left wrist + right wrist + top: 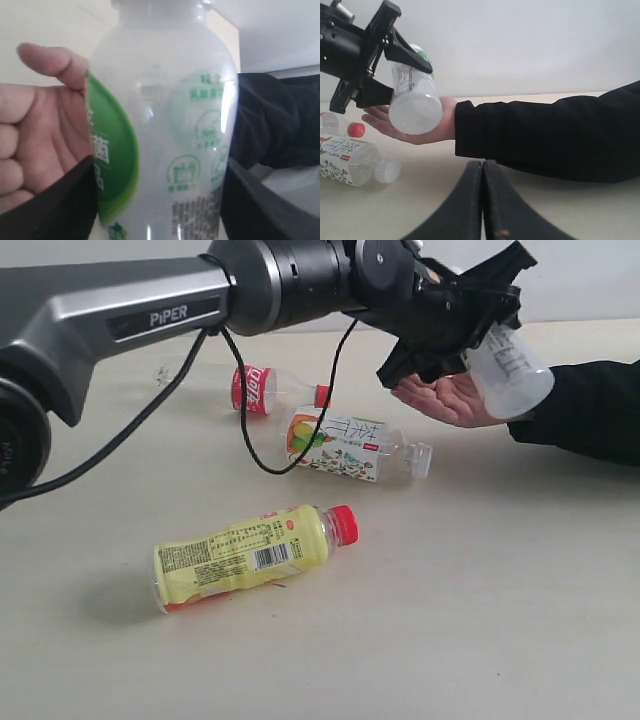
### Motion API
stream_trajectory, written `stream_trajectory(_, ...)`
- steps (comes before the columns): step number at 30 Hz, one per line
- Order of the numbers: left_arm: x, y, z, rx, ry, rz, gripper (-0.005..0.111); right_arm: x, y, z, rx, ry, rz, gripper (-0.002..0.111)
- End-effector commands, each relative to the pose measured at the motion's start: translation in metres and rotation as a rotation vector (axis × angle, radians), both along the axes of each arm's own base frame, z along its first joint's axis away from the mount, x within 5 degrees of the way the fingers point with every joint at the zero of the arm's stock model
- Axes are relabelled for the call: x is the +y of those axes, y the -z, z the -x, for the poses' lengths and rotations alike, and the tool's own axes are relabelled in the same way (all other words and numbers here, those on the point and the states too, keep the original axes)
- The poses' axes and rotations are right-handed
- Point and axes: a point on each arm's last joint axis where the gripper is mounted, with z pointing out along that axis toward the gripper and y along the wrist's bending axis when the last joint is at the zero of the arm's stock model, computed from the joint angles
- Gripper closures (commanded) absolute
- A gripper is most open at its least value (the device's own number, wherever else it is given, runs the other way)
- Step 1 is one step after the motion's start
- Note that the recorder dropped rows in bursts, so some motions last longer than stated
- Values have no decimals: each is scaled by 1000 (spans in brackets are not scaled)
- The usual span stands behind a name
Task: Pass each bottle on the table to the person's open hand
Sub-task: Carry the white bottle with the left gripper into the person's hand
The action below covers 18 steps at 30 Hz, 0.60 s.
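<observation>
Pale beige wood-grain table (480,630) carries three plastic bottles on their sides: clear red-labelled bottle (265,388), clear fruit-labelled bottle (345,445), both apparently empty, and yellow-labelled red-capped bottle (250,555). Black left gripper (472,335) clamps white green-labelled bottle (512,372), translucent and seemingly empty, over person's open hand (450,400). Its long axis is tilted, base toward the sleeve. Right gripper (483,167): jaws pressed together, holding nothing.

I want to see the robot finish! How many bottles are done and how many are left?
None looks handed over yet. The robot's left hand holds the white green-labelled bottle right over the person's open hand. Three lie waiting on the table: the red-labelled bottle, the fruit-labelled bottle and the yellow bottle.
</observation>
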Motion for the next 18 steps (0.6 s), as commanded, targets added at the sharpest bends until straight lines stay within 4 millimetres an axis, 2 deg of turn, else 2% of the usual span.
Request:
stream_trajectory(1, 1, 16, -11, 1, -43, 25, 107, 0, 1, 0, -6, -3, 12, 108)
stream_trajectory(7, 5, 38, -22, 13, -73, 10, 107, 0, 1, 0, -6, -3, 12, 108)
stream_trajectory(12, 14, 41, -29, 33, -77, -15, 106, 0, 1, 0, -6, -3, 12, 108)
stream_trajectory(14, 15, 42, -28, 45, -71, -24, 99, 0, 1, 0, -6, -3, 12, 108)
stream_trajectory(18, 15, 43, -28, 30, -51, -40, 73, 0, 1, 0, -6, -3, 12, 108)
